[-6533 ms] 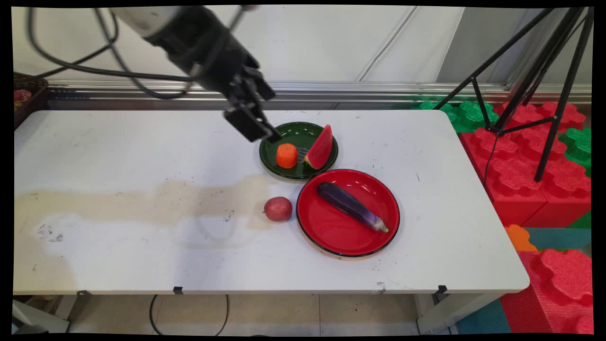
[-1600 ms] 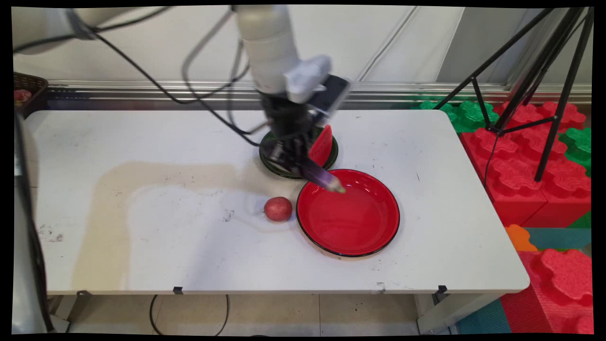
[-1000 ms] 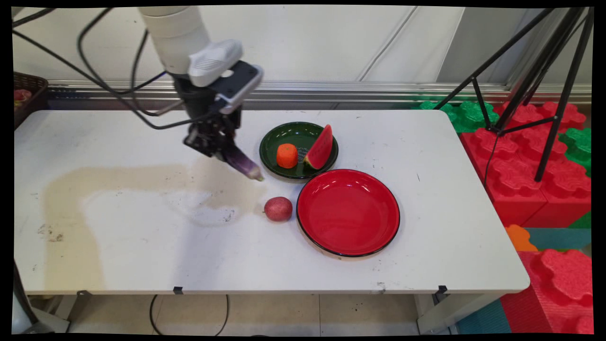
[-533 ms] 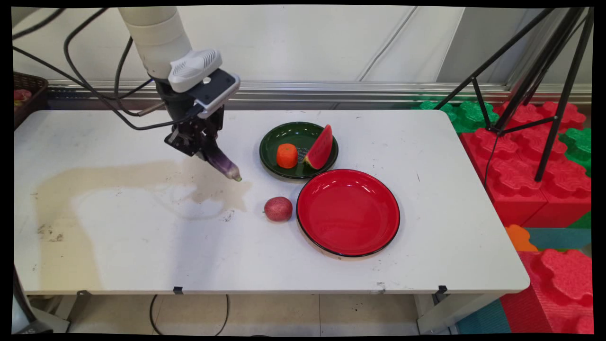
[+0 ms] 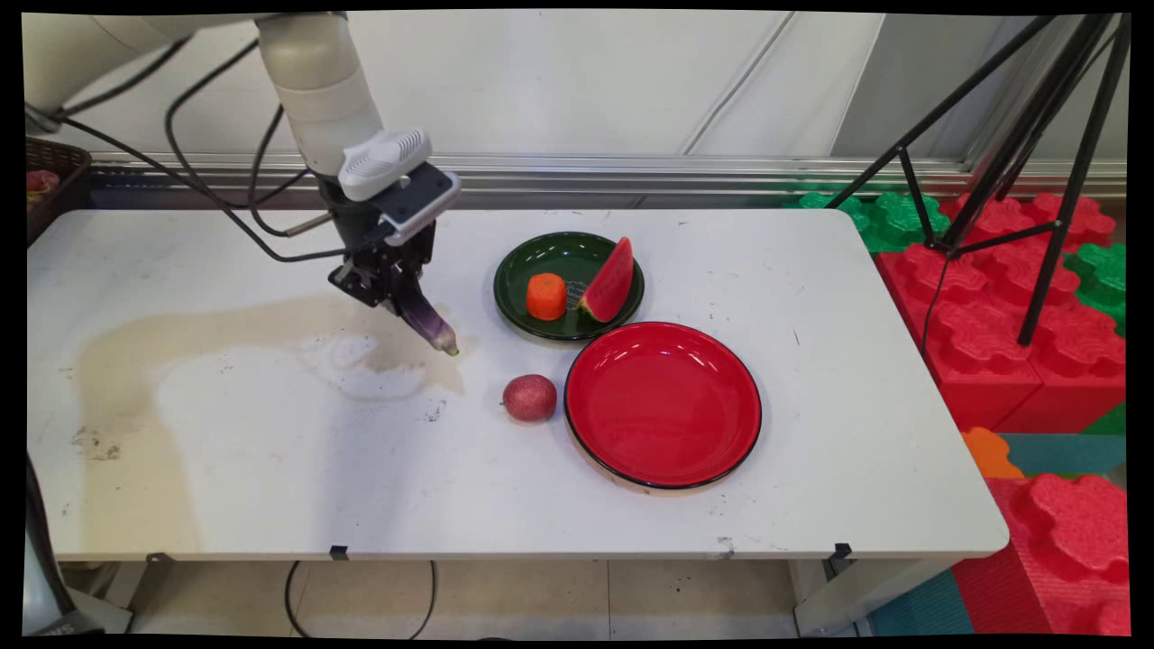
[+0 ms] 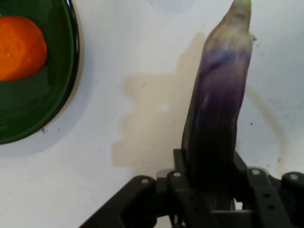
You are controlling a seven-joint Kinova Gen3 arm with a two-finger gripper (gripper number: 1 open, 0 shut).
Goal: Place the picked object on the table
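Gripper [image 5: 394,290] clamped on the dark, thick end of a purple eggplant [image 5: 427,323], seen in the hand view [image 6: 209,190] gripping it from both sides. Eggplant [image 6: 219,104] hanging tilted, pale green-tipped end pointing down and to the right, low over the white bench [image 5: 270,469]; tip close to the surface, contact not discernible. Positioned over the bench's middle, left of a dark green plate [image 5: 532,257] and apart from it. On that plate, an orange round piece [image 5: 546,297] at the near left and a red watermelon wedge [image 5: 610,281] leaning upright at the right. In the hand view, green plate rim [image 6: 71,66] and orange piece [image 6: 19,47] visible at the left edge, eggplant beside them over bare bench [image 6: 118,190]. Just near-right of the green plate, a larger red plate [image 5: 663,406], rims nearly touching. A small red round fruit [image 5: 529,397] on the bench just left of the red plate, to the near right of the eggplant's tip. A black tripod [image 5: 1010,162] standing beyond the bench's right end, above red and green foam blocks [image 5: 1019,315]. A dark basket [image 5: 50,176] at the far left edge.
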